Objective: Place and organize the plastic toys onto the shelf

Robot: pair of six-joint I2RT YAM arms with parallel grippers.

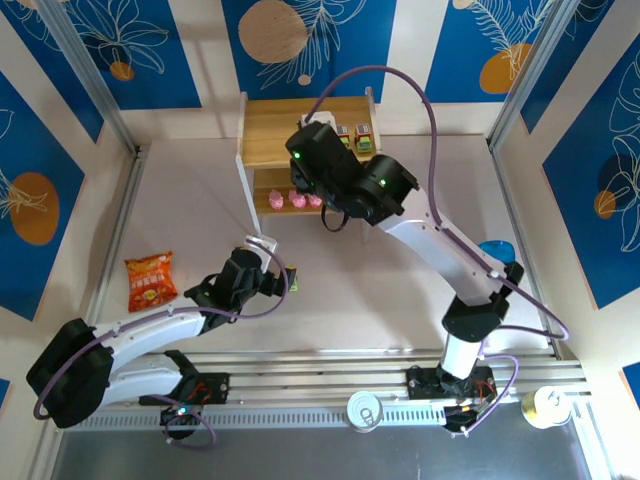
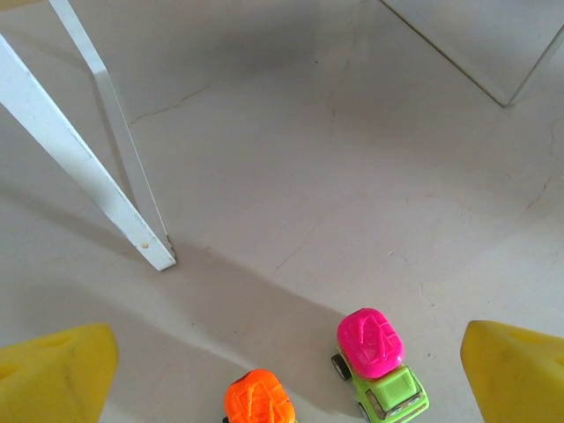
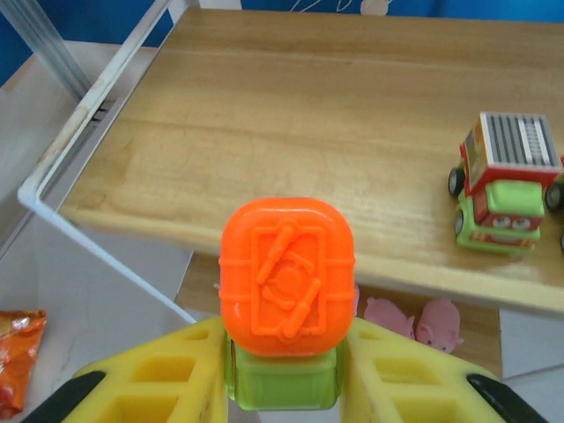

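Note:
My right gripper (image 3: 284, 388) is shut on a green toy car with an orange top (image 3: 286, 282), held just in front of the shelf's upper wooden board (image 3: 308, 132). A green car with a grey striped top (image 3: 502, 185) stands on that board at the right. Pink figures (image 3: 388, 313) sit on the lower board, seen from above as a row (image 1: 297, 200). My left gripper (image 2: 286, 388) is open, low over the table beside a white shelf leg (image 2: 79, 167). Between its yellow fingers (image 2: 53, 370) stand a magenta-topped green car (image 2: 374, 348) and an orange-topped car (image 2: 257, 401).
The shelf (image 1: 270, 125) stands at the back centre with two cars (image 1: 355, 137) on top. An orange-red snack bag (image 1: 150, 280) lies on the table at the left. A blue bowl (image 1: 495, 250) sits at the right, partly behind the right arm.

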